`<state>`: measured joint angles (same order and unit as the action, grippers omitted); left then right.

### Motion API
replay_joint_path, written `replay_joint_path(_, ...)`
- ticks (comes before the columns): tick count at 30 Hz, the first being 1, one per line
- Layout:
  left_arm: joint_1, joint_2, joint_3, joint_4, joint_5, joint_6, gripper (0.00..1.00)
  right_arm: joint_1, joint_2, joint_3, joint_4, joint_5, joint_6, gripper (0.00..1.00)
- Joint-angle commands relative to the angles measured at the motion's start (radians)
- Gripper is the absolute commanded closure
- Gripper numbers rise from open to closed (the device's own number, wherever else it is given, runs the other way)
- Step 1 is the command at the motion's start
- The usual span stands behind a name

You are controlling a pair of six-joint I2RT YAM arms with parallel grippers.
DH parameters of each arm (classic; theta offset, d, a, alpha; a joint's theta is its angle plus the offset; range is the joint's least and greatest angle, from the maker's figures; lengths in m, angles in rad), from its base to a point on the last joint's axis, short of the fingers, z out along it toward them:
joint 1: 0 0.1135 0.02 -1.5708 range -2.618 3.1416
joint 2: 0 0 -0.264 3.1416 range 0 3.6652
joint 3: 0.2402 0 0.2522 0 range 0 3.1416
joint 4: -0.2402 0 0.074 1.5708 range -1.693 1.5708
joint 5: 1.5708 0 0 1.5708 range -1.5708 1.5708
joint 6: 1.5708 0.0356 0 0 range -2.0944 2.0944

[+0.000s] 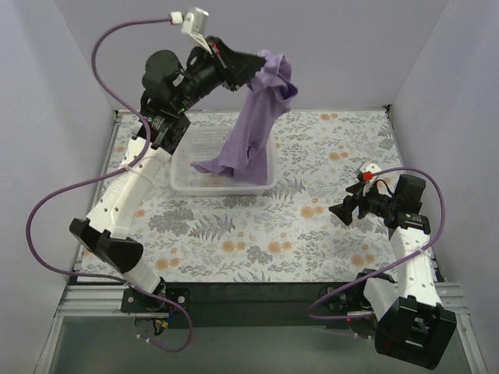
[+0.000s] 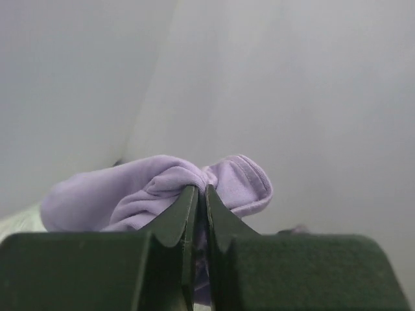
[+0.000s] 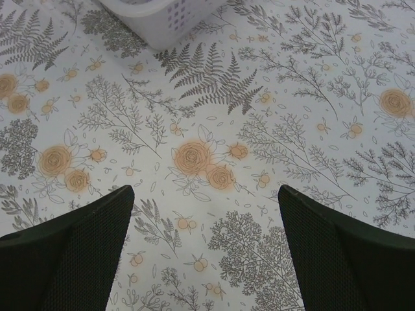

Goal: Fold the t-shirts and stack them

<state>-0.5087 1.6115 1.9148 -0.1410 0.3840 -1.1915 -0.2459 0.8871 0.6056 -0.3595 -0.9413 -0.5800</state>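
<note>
A lavender t-shirt (image 1: 253, 125) hangs in a long bunch from my left gripper (image 1: 263, 60), held high above the white mesh basket (image 1: 181, 175). Its lower end still rests inside the basket. In the left wrist view the left gripper (image 2: 201, 189) is shut, with purple t-shirt (image 2: 149, 191) cloth pinched between the dark fingers (image 2: 175, 220) and bulging over their tips. My right gripper (image 1: 341, 210) hovers low over the floral table at the right, open and holding nothing. In the right wrist view the right gripper (image 3: 206, 191) shows only patterned cloth between its fingers (image 3: 78, 246).
The floral tablecloth (image 1: 312, 234) covers the table between grey walls. The basket's corner (image 3: 162, 19) shows at the top of the right wrist view. A purple cable (image 1: 101, 47) loops above and left of the left arm.
</note>
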Motion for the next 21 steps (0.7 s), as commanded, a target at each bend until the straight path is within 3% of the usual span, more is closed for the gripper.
replay_joint_path(1,-0.063,0.048,0.209,0.219,0.099,-0.155,1.0,-0.018,-0.005,0.02,0.014,0.045,0.015,0.02)
replay_joint_path(4,-0.128,0.158,0.404,0.231,0.099,-0.189,1.0,-0.036,-0.005,0.019,0.034,0.084,0.045,0.02)
replay_joint_path(12,-0.261,0.249,0.467,0.343,0.064,-0.221,1.0,-0.093,-0.027,0.005,0.108,0.197,0.138,0.02)
replay_joint_path(16,-0.292,0.246,0.432,0.327,0.053,-0.188,1.0,-0.101,-0.022,0.003,0.131,0.255,0.172,0.02)
replay_joint_path(21,-0.295,0.174,0.259,0.276,-0.031,-0.096,1.0,-0.105,-0.017,0.002,0.142,0.285,0.187,0.02)
